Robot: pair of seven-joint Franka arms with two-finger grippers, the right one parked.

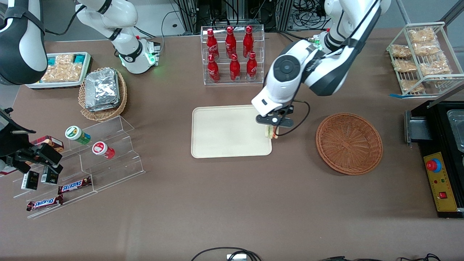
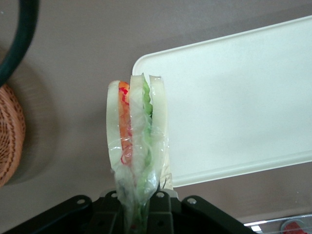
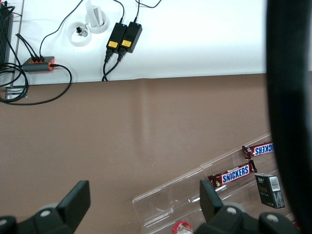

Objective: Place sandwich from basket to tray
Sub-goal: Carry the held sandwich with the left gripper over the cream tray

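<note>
Front view showed us the gripper (image 1: 272,127) hanging over the edge of the tray (image 1: 224,130) that lies nearest the basket (image 1: 349,143), with the sandwich (image 1: 270,132) clamped between its fingers and lifted clear of both. The basket itself sat apart from the tray, toward the working arm's end of the table, and we saw nothing left in it.

We judged that the carrying step was in hand: the pick looked done, and the sandwich had reached only the rim of the tray, not its middle. In our view the next move called for travel further in over the cream surface, then a descent until the wedge met the tray, and only then a release. Letting go at that spot risked the sandwich catching the raised rim or tipping onto the table.

Left wrist view gave us the sandwich (image 2: 138,131) up close, wrapped in clear film, its bread slices standing on edge with the red, orange and green layers between them. Its long axis ran straight out from the gripper (image 2: 139,204), and the exposed filling edge faced the camera. The tray's corner (image 2: 146,66) showed just beside it, while the basket (image 2: 10,136) appeared at the margin, well apart.
</note>
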